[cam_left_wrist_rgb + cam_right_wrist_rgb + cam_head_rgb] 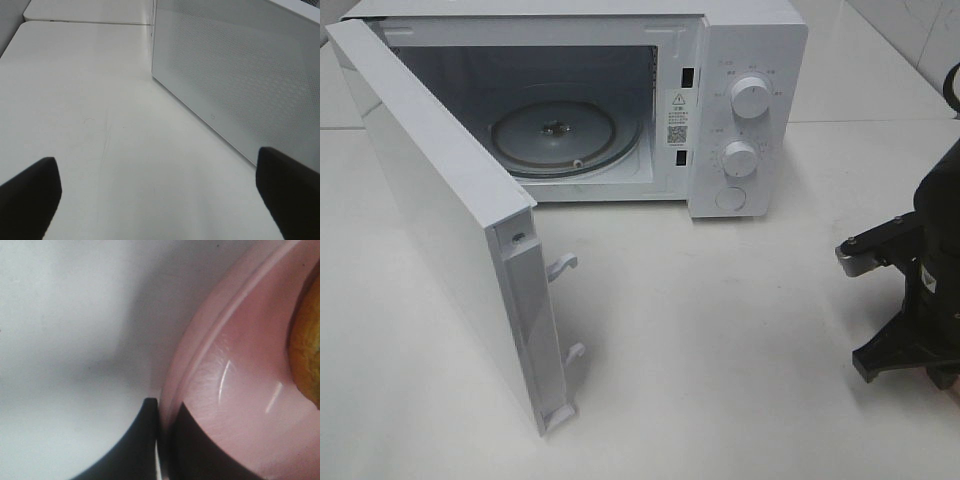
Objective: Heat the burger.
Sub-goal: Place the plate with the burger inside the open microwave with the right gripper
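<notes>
The right gripper (161,415) is clamped on the rim of the pink plate (235,375) — the burger (306,355) sits on that plate, only its golden edge showing. The left gripper (156,170) hangs above the table (75,90), jaws wide apart, beside the microwave (745,60) door (235,75) — open.

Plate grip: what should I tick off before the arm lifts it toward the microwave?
1. Door swung wide: ok.
2. Turntable bare: ok.
3. Right tool shut on plate rim: ok.
4. Burger on plate: ok.
5. Burger centred: cannot tell, only its edge shows.
6. Left tool open and empty: ok.
</notes>
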{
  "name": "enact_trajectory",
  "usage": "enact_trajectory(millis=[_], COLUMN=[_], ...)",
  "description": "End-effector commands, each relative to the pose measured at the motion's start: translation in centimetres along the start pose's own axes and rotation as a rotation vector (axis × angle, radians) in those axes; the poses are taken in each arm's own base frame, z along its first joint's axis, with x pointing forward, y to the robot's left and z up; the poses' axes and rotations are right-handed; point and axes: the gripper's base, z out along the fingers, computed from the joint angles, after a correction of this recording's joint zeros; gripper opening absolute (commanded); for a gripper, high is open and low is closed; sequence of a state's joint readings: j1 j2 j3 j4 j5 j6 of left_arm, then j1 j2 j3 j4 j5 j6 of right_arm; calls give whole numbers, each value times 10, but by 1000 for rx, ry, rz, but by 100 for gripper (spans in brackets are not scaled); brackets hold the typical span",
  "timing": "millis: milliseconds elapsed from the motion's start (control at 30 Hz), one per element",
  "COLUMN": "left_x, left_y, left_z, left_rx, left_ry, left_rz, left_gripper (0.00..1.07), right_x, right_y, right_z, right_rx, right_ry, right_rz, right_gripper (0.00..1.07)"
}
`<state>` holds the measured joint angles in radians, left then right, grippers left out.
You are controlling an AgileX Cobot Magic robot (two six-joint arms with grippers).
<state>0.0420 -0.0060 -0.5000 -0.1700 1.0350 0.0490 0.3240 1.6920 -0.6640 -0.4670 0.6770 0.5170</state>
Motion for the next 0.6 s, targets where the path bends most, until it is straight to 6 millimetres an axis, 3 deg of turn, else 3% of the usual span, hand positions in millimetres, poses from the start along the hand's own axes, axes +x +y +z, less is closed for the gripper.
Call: enact_trajectory(millis=[33, 600], left_x=[1, 1], left_y=[-1, -1], left_z=[-2, -2], left_rx=[6, 6], left_ry=[-17, -17], left_rz=[-4, -4], left_gripper=[98, 98], right_x=[7, 25], right_y=[0, 13], right_z=[-7, -45], right_rx=[55, 150], right_ry=[-10, -92], right_rz=[-11, -80], right_gripper=[0, 0])
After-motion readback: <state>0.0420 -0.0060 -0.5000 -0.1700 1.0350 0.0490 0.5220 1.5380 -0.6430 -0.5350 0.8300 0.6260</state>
